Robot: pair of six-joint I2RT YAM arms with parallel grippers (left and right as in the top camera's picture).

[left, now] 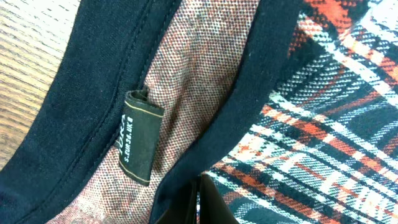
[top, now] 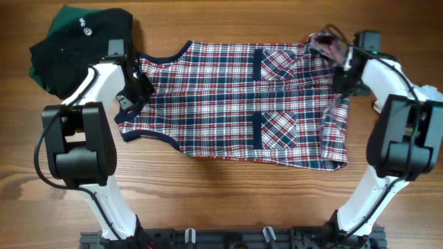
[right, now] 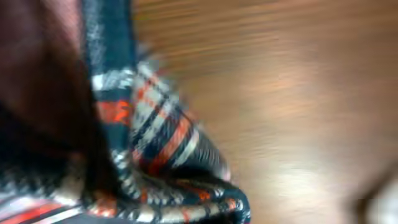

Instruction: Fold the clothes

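Seen from above, the plaid garment (top: 235, 104), a sleeveless piece in red, white and navy, lay spread flat across the middle of the wooden table (top: 228, 200). Its neck end pointed to your left arm and its hem to your right arm. Two navy-edged pockets (top: 277, 62) sat side by side right of centre.

Your left gripper (top: 136, 93) was down at the neck end, on the navy trim (left: 112, 74). Its fingers were closed, with almost no gap, and pinched the trimmed edge of the plaid garment. In the left wrist view, one dark finger (left: 208, 202) showed at the bottom edge, pressed to the trim. Just above it lay the faded reddish inside of the neck and a small dark label (left: 140, 137) sewn into the seam.

Your right gripper (top: 344, 69) was at the far hem corner, and its fingers were closed too. The cloth there was bunched and raised off the table, with its pale inner side turned up just beside the gripper, so it had hold of the plaid garment at that corner. The right wrist view was blurred: plaid cloth filled the left side, close to the lens, with bare wood to the right. You could not pick out the fingers themselves there.

A dark green garment (top: 79, 38) lay crumpled at the far left corner of the table, near the neck end. Part of a white object (top: 432, 93) showed at the right edge, too cropped to identify.
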